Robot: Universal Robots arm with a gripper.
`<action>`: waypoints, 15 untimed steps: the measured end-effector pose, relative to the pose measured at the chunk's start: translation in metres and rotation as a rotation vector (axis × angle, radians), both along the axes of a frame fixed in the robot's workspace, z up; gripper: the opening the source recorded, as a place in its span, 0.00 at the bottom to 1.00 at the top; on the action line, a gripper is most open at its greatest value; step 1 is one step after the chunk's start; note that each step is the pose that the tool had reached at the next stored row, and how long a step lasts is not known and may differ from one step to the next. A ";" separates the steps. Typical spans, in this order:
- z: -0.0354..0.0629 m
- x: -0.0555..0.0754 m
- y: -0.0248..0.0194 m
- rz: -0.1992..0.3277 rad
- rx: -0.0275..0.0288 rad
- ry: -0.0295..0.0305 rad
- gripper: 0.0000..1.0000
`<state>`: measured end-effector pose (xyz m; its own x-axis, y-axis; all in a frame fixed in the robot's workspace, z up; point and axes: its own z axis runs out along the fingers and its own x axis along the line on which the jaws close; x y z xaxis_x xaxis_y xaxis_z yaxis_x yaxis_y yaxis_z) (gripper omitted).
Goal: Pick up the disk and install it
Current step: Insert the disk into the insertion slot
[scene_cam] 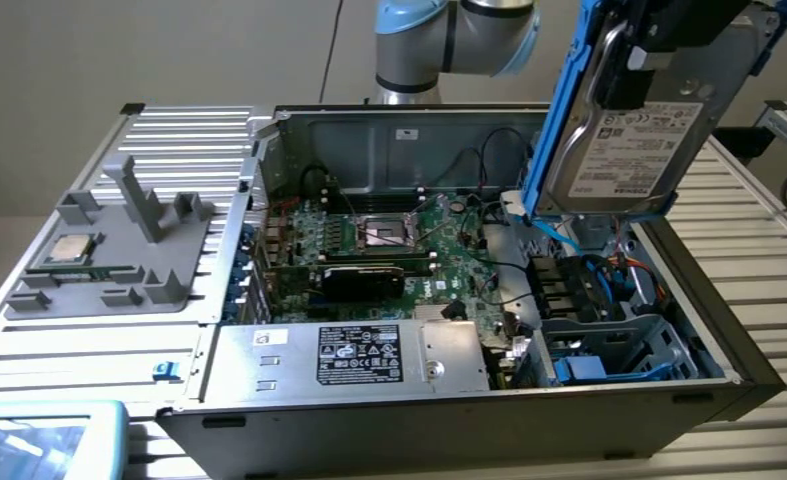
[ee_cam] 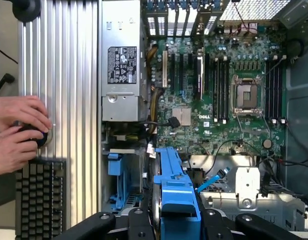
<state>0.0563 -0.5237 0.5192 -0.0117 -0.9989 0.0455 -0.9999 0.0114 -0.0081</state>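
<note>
The disk (scene_cam: 623,140), a silver-grey drive with a white label in a bright blue carrier, hangs upright above the exterior view's right side of the open computer case (scene_cam: 713,330). My gripper (scene_cam: 669,45) is shut on its upper end. In the wrist view the carrier's blue edge (ee_cam: 175,187) stands on end between the black fingers (ee_cam: 106,222), over the drive cage (ee_cam: 244,190) beside the motherboard.
Inside the case lie the motherboard (scene_cam: 393,245), a silver power supply (scene_cam: 353,355) and a blue-trimmed drive bay (scene_cam: 607,355). A grey fixture with a CPU chip (scene_cam: 69,250) sits at the exterior view's left. A person's hands (ee_cam: 19,132) and a keyboard (ee_cam: 39,195) are beside the case.
</note>
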 end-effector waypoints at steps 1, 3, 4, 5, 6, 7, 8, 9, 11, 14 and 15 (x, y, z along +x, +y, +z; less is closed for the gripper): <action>-0.0004 0.000 -0.0029 0.000 0.0004 0.0000 0.37; -0.0013 0.001 -0.0075 0.000 0.0008 0.0000 0.37; -0.0017 0.001 -0.0102 0.000 0.0009 0.0000 0.37; -0.0022 0.001 -0.0129 0.000 0.0009 0.0000 0.37; -0.0027 0.002 -0.0155 0.000 0.0008 0.0000 0.37; -0.0032 0.002 -0.0180 0.000 0.0009 0.0000 0.37; -0.0037 0.003 -0.0204 -0.001 0.0009 0.0000 0.37; -0.0042 0.003 -0.0226 -0.001 0.0009 0.0000 0.37; -0.0050 0.004 -0.0265 -0.001 0.0009 0.0000 0.37; -0.0062 0.006 -0.0326 -0.002 0.0009 0.0000 0.37; -0.0067 0.006 -0.0346 -0.002 0.0010 0.0000 0.37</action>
